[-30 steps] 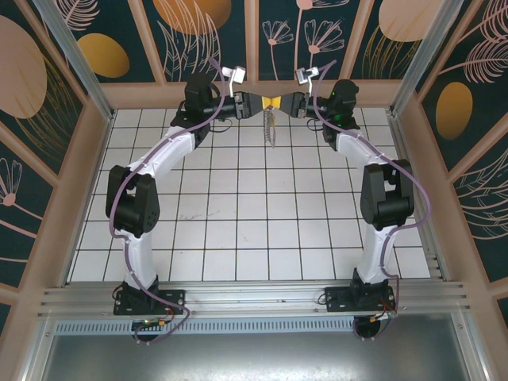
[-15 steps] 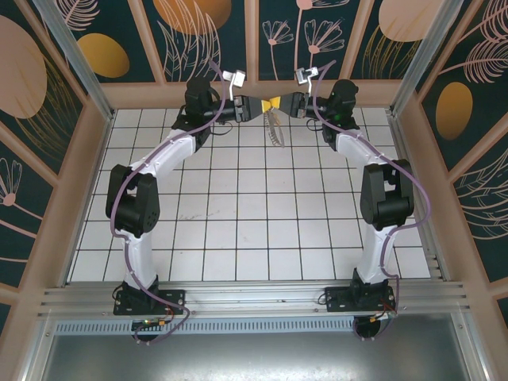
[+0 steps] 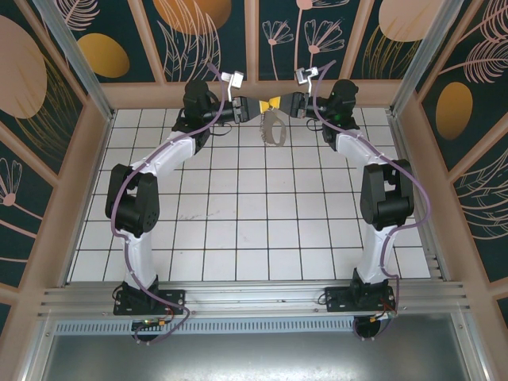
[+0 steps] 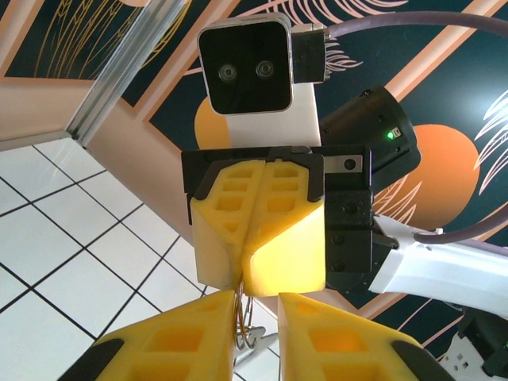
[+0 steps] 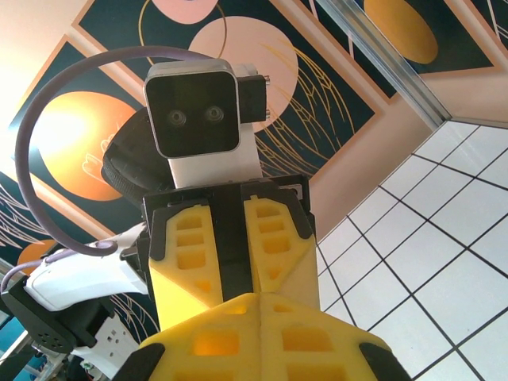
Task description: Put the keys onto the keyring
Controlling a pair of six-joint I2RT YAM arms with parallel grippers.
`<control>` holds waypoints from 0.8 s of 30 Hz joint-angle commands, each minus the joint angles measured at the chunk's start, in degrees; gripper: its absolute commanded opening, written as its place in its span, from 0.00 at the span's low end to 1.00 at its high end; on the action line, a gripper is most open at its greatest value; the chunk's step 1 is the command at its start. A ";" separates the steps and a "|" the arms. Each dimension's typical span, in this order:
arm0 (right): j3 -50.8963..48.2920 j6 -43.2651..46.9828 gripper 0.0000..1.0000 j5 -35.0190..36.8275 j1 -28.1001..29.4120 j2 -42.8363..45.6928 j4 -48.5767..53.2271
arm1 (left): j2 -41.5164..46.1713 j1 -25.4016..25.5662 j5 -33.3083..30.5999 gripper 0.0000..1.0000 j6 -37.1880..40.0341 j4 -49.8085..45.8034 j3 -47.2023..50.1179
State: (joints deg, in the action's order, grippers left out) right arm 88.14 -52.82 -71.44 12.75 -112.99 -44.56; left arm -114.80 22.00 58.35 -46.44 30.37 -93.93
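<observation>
The keyring hangs in the air at the back of the tiled floor, just under the 2 grippers meeting tip to tip. 1 second ago it is a thin sliver pointing straight down; now we see it swung out and tilted, showing a wider oval. The right gripper stays clenched tight on the ring's top. The left gripper faces it, its fingers a narrow gap apart with the ring's wire running between them. They do not pinch it yet.

White tiled floor, floral-patterned walls
</observation>
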 commanded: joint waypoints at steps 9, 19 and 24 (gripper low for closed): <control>1.03 0.98 0.00 0.64 0.62 2.34 -2.25 | -1.00 0.06 1.77 0.13 -2.44 5.14 0.50; -0.74 1.37 0.00 1.81 0.70 3.70 -2.06 | -1.10 0.06 1.29 0.27 -1.96 4.97 -0.14; -1.56 1.85 0.00 2.69 0.74 4.43 -1.71 | -1.22 0.06 0.82 0.25 -1.21 3.91 -0.82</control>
State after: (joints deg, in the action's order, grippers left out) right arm 86.98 -52.49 -69.84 13.04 -112.12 -44.51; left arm -115.26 21.91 58.33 -48.64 33.17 -93.38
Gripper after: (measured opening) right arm 0.042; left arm 0.256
